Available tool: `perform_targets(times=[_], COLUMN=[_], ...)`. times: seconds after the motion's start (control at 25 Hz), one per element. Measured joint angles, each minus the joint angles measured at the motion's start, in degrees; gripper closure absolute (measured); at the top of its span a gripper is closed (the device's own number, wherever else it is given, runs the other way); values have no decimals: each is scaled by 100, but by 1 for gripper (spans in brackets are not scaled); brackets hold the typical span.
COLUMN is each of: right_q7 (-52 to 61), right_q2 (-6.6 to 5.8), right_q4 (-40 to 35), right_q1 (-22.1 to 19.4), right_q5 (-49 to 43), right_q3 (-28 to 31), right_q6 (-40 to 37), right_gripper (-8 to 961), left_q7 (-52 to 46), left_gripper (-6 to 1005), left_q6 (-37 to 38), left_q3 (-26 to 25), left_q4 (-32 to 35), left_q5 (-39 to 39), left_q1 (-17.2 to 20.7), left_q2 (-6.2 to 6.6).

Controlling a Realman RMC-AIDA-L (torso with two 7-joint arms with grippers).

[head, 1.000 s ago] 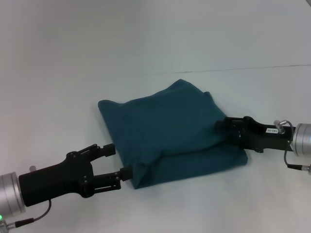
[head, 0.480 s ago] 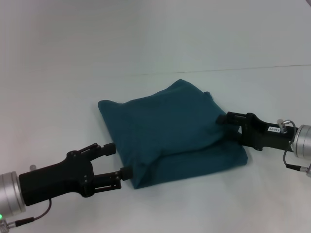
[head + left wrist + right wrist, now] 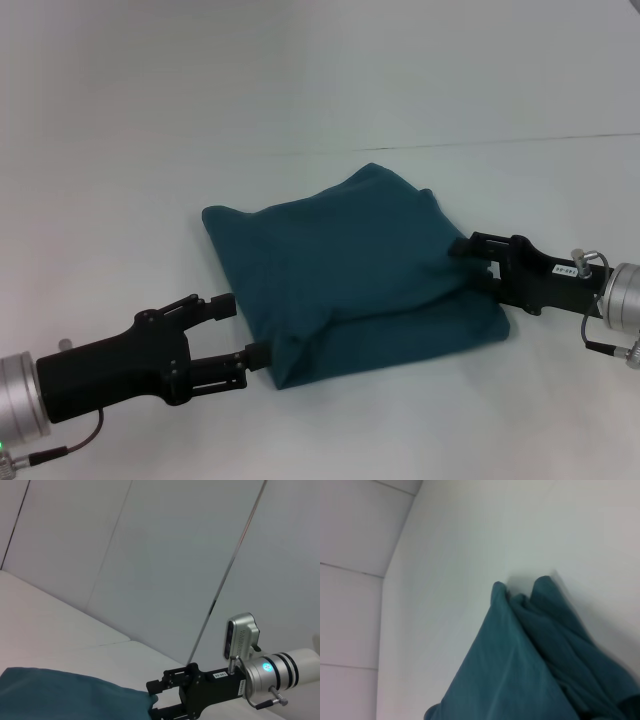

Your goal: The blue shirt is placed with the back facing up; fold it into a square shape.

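Observation:
The blue shirt (image 3: 350, 265) lies folded into a rough square in the middle of the white table. Its layers are stacked, with a thick fold along the near edge. My left gripper (image 3: 242, 327) is open at the shirt's near-left corner, fingertips right at the cloth edge. At the right edge my right gripper (image 3: 478, 266) is open, its fingers around the cloth's edge. The left wrist view shows the shirt (image 3: 65, 697) low in the picture and the right gripper (image 3: 156, 699) open at its edge. Bunched folds of the shirt (image 3: 530, 670) show in the lower part of the right wrist view.
The white table (image 3: 320, 80) stretches all around the shirt, with a thin seam line (image 3: 500, 142) across the far side. Pale wall panels (image 3: 150, 555) stand behind the table.
My right gripper has drawn back a little to the right, still at the shirt's right edge. The left gripper has shifted only slightly. The shirt has kept its shape.

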Motion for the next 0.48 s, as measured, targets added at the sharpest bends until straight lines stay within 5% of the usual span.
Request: perform_targets(times=[0.32, 0.48], right_q7=[42, 68], right_q2=[1, 0], right_q4=[85, 123], right_q1=[39, 66], right_q5=[104, 115], right_q3=[12, -13], right_q6=[156, 203], right_gripper=[264, 362], left_q7=[5, 5], left_gripper=[51, 51], left_q6=[-1, 8], left_q3=[-6, -43], left_q4=[0, 4], left_q5=[0, 0], left_q1=[-17, -18], left_q2=[-1, 3])
